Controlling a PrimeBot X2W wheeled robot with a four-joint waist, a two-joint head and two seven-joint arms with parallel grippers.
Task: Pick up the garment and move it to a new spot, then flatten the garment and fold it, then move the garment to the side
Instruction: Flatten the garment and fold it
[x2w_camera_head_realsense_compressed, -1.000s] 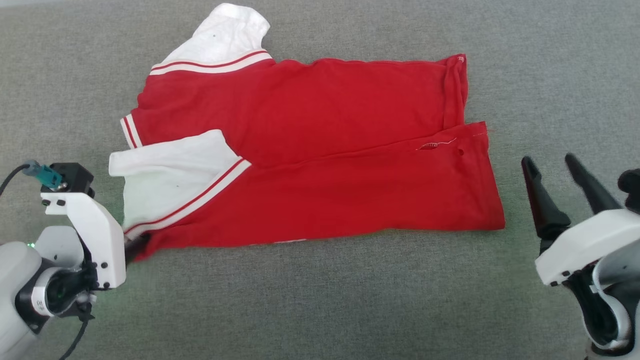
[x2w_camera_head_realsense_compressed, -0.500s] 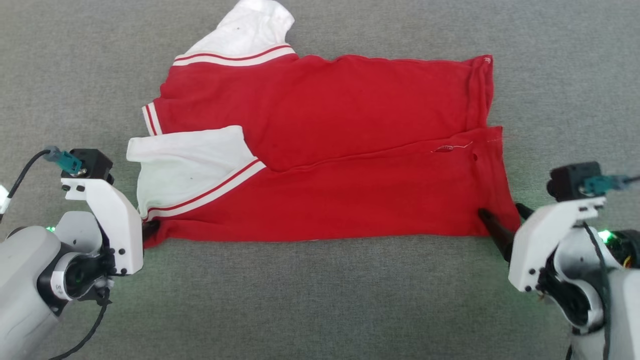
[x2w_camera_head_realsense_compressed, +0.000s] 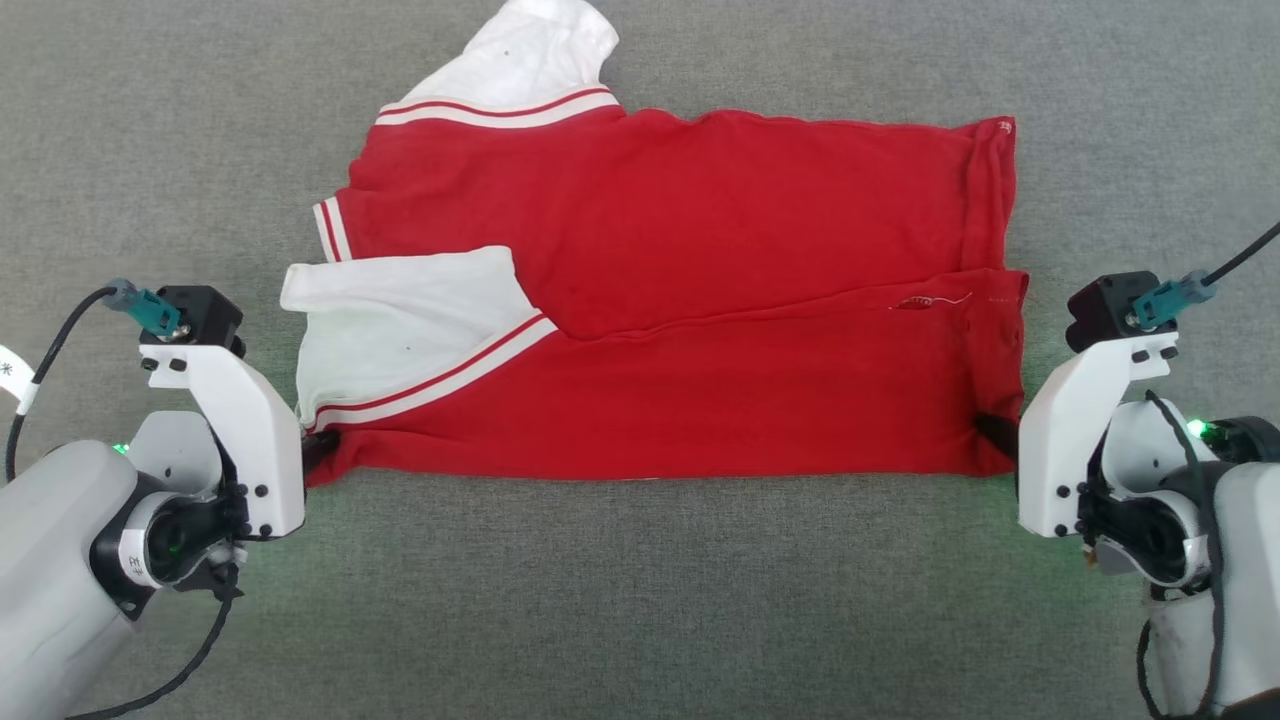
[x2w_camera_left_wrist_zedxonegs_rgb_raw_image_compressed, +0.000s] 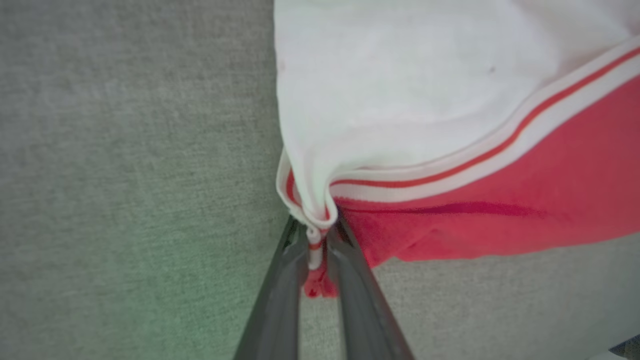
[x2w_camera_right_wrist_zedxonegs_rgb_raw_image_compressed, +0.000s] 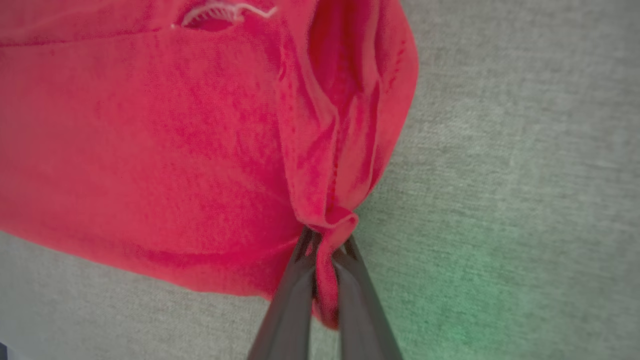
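Garment (x2w_camera_head_realsense_compressed: 700, 300), red with white panels and red-striped white trim, is shown laid folded and flat on the grey worktop (x2w_camera_head_realsense_compressed: 640, 600). Its near left corner, at the striped trim, is pinched by the left gripper (x2w_camera_left_wrist_zedxonegs_rgb_raw_image_compressed: 316, 235), jaws closed on the cloth. Its near right corner is held by the right gripper (x2w_camera_right_wrist_zedxonegs_rgb_raw_image_compressed: 325, 240), jaws closed on bunched red fabric.

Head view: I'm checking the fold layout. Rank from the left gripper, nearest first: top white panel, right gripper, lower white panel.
1. Lower white panel, right beside the left gripper.
2. Top white panel, at the garment far edge.
3. Right gripper, at the opposite near corner.
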